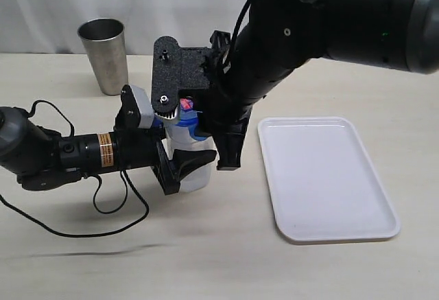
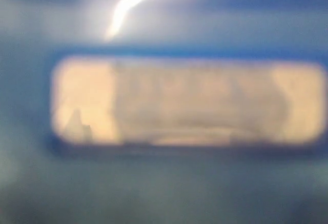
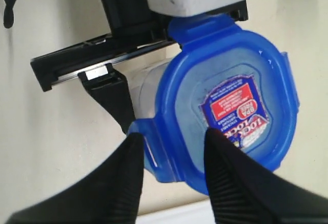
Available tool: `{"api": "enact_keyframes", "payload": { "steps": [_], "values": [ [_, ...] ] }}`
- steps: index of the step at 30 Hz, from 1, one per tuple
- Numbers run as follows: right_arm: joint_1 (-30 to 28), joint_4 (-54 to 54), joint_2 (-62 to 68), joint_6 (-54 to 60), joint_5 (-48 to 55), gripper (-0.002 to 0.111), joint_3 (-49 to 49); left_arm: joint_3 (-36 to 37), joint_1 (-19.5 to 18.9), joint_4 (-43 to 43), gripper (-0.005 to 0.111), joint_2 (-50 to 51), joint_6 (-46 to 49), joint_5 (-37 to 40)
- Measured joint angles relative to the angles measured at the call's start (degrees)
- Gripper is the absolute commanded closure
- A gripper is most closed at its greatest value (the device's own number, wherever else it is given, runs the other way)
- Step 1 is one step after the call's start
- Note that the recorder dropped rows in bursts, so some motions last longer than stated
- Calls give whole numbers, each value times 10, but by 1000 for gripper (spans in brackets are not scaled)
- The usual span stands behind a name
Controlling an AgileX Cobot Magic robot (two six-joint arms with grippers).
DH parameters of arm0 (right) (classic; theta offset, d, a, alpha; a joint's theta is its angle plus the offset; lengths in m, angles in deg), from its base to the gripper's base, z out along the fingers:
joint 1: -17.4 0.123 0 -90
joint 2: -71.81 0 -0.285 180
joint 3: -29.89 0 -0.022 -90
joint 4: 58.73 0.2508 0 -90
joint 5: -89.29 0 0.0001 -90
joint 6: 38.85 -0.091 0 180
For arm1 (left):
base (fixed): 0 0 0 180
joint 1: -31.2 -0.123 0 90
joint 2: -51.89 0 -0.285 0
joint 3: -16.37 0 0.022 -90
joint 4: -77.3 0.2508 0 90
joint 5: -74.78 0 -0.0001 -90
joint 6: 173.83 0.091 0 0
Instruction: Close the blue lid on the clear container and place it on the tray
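The clear container (image 1: 195, 175) stands upright on the table left of the tray (image 1: 329, 224). My left gripper (image 1: 195, 163) reaches in from the left and is shut on its lower body. The blue lid (image 1: 194, 124) sits on the container's mouth with its red-and-white sticker facing up. In the right wrist view the blue lid (image 3: 230, 106) shows its flaps sticking outward. My right gripper (image 3: 172, 134) is part shut just above it, its fingers on either side of one flap and the lid's edge. The left wrist view is a blue and beige blur.
A grey steel tumbler (image 1: 103, 53) stands at the back left. The left arm's black cable (image 1: 116, 211) loops over the table in front of it. The right arm (image 1: 288, 32) reaches in from the upper right, above the tray's far end.
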Motion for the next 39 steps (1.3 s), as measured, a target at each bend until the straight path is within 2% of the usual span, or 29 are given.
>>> {"api": "enact_keyframes", "payload": {
  "steps": [15,20,39],
  "values": [
    [2,-43,-13,51,-141,72,-93,-1,0,-15,107,0,-3,5],
    [3,-53,-4,53,-160,79,-96,-1,-1,-22,107,0,-3,6],
    [3,-73,20,34,-218,83,-93,-3,-12,-38,107,0,-14,13]
  ]
}}
